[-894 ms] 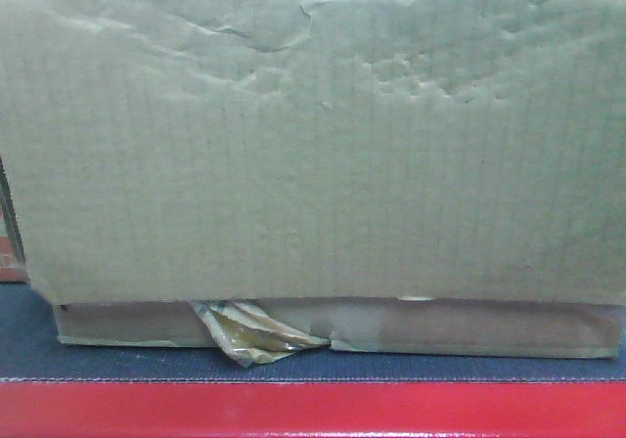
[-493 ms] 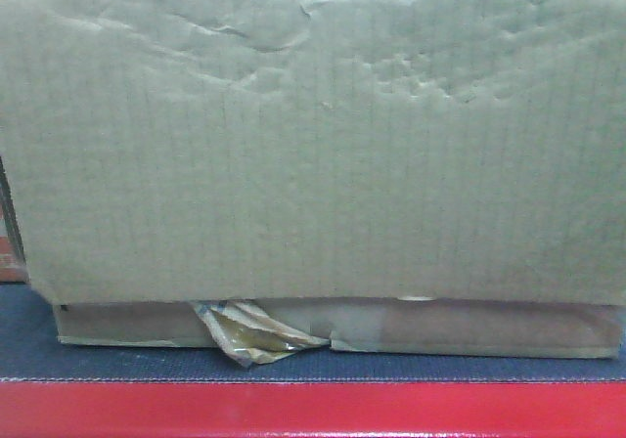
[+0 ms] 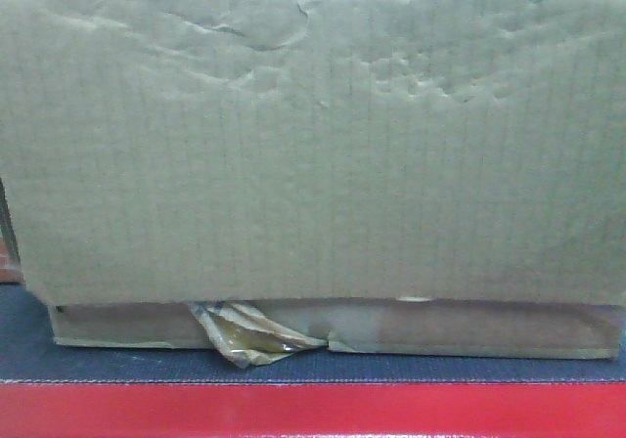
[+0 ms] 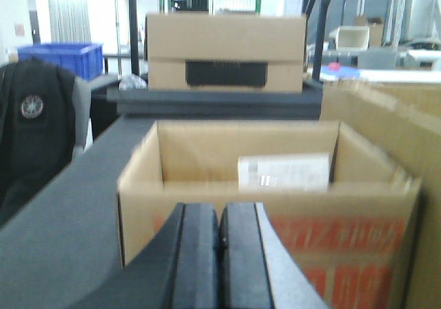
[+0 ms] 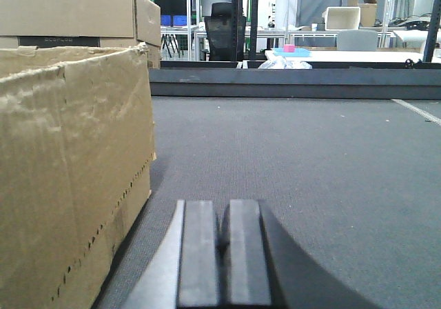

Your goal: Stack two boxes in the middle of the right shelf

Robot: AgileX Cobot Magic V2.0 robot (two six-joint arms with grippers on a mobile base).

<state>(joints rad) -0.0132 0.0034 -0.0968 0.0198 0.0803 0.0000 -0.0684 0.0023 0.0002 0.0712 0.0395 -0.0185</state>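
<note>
Large box (image 5: 69, 171) stands just left of the right gripper (image 5: 224, 254) and right of the left gripper (image 4: 219, 254) (both closed, empty), flanked for two-arm lifting.

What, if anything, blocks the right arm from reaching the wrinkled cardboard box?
Probably nothing, so yes: the wrinkled cardboard box stands close on the left of the right gripper, only bare grey surface between. Its jaws are shut, so it could push, not grip.
</note>
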